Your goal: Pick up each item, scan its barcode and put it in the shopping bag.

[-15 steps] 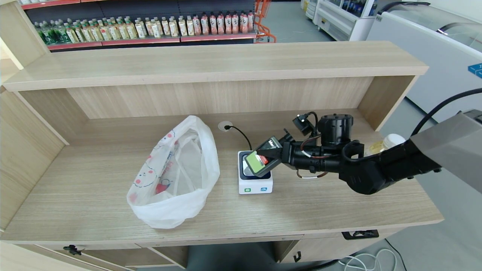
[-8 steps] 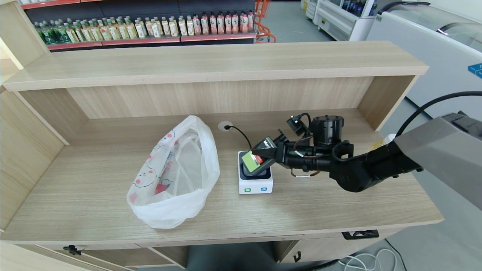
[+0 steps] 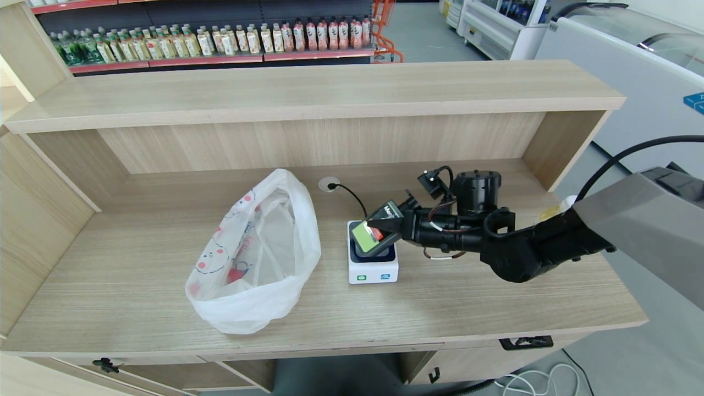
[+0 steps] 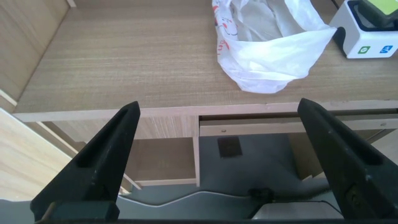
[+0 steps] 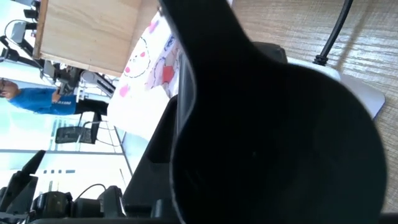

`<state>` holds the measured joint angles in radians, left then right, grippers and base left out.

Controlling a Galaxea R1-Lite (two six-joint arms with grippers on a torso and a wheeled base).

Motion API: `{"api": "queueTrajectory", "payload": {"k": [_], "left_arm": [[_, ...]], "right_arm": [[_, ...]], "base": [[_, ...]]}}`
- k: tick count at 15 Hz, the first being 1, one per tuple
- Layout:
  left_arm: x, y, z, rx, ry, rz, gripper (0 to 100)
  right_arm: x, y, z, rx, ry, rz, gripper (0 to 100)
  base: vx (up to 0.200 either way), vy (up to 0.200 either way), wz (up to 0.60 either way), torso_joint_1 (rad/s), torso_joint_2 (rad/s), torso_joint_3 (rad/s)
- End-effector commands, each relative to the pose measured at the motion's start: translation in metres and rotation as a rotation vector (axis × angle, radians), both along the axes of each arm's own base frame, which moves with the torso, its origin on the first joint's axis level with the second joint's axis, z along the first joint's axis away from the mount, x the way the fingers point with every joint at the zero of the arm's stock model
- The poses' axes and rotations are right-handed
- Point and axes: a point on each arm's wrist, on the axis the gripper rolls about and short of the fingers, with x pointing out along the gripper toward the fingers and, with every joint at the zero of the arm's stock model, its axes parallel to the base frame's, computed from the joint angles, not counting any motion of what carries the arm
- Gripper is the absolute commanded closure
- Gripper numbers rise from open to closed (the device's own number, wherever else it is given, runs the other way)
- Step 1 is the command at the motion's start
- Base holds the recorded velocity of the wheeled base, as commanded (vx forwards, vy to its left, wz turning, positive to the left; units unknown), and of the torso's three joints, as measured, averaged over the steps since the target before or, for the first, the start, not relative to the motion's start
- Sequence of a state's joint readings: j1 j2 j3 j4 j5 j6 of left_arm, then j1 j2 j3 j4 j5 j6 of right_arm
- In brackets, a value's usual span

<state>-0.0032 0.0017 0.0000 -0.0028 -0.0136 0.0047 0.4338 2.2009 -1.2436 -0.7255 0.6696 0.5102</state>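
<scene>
Now the green packet (image 3: 363,235) with a red patch sits clamped between the fingers of the right gripper (image 3: 377,235), tilted, directly over the dark window of the white scanner (image 3: 374,270). Compared with a second ago, gripper and packet have slid a little toward the shopping bag (image 3: 258,258); over the last half second they have barely shifted. Scanner and bag lie as before. The bag stands open just left of the scanner on the counter (image 3: 137,286); its printed plastic hides whether anything lies inside. The left gripper (image 4: 219,107) hangs at the counter's front edge, fingers spread wide and holding nothing.
</scene>
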Motion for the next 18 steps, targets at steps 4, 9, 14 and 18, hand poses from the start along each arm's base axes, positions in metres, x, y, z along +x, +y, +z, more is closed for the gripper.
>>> {"api": "queueTrajectory", "payload": {"k": [4, 9, 14, 18], "left_arm": [[0.0, 0.0, 0.0, 0.0, 0.0, 0.0, 0], [0.0, 0.0, 0.0, -0.002, 0.0, 0.0, 0], [0.0, 0.0, 0.0, -0.005, 0.0, 0.0, 0], [0.0, 0.0, 0.0, -0.005, 0.0, 0.0, 0]], "right_arm": [[-0.003, -0.001, -0.009, -0.039, -0.022, 0.008, 100], [-0.007, -0.02, 0.049, 0.02, -0.149, -0.027, 100], [-0.073, -0.064, 0.155, 0.023, -0.349, -0.067, 100], [-0.119, -0.088, 0.15, -0.295, -0.634, -0.098, 100]], "base": [[0.0, 0.0, 0.0, 0.0, 0.0, 0.0], [0.0, 0.0, 0.0, 0.0, 0.0, 0.0], [0.0, 0.0, 0.0, 0.0, 0.0, 0.0], [0.0, 0.0, 0.0, 0.0, 0.0, 0.0]]}}
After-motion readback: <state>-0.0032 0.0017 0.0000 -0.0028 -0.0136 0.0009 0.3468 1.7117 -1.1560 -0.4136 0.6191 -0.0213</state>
